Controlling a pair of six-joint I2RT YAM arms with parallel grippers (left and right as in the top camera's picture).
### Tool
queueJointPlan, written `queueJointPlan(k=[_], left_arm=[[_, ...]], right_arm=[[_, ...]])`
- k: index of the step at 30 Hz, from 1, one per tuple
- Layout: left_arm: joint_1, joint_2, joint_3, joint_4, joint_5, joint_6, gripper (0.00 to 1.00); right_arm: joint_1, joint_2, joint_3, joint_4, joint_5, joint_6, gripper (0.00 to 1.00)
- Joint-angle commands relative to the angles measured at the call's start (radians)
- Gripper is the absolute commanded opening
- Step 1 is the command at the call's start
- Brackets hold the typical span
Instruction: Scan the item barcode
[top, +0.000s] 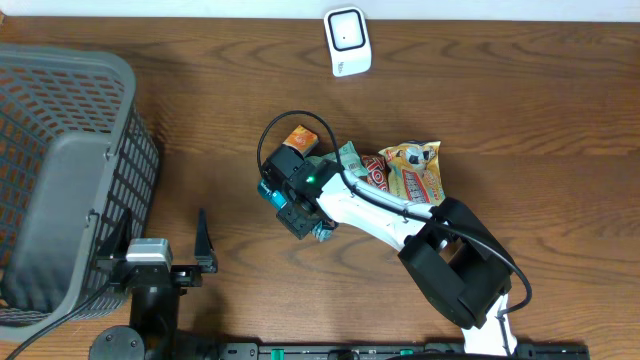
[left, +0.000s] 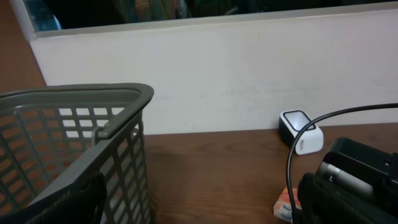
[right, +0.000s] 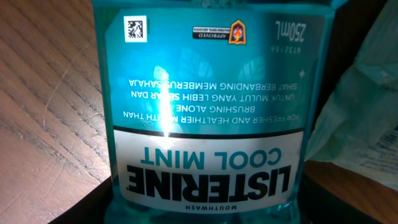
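A teal Listerine mouthwash bottle (right: 205, 93) lies on the wooden table and fills the right wrist view, label upside down, with a small square code at its top left. My right gripper (right: 205, 208) straddles it, dark fingers pressed against both sides. From overhead only teal slivers of the bottle (top: 268, 192) show under the right gripper (top: 297, 203). The white barcode scanner (top: 347, 42) stands at the table's far edge, also visible as the scanner (left: 301, 132) in the left wrist view. My left gripper (top: 160, 242) rests open and empty beside the basket.
A grey mesh basket (top: 60, 180) fills the left side. Snack packets (top: 412, 170), a green packet (top: 350, 158) and an orange box (top: 300, 138) lie just behind the right gripper. A pale wrapper (right: 367, 93) sits right of the bottle.
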Motion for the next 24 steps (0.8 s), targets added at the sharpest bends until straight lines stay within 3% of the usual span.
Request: queueJointPlan(k=[1, 10, 17, 24], left_arm=[[0.002, -0.006, 0.005, 0.004, 0.009, -0.008, 0.98], [0.002, -0.006, 0.005, 0.001, 0.009, -0.008, 0.98], [0.002, -0.006, 0.005, 0.001, 0.01, -0.009, 0.98], [0.002, -0.006, 0.005, 0.001, 0.01, -0.009, 0.98]], right_arm=[[-0.001, 0.027, 0.01, -0.008, -0.079, 0.0, 0.41], [-0.127, -0.04, 0.102, -0.149, -0.58, -0.106, 0.41], [-0.298, -0.052, 0.109, -0.291, -1.01, -0.292, 0.38], [-0.373, -0.052, 0.108, -0.372, -1.276, -0.422, 0.41]])
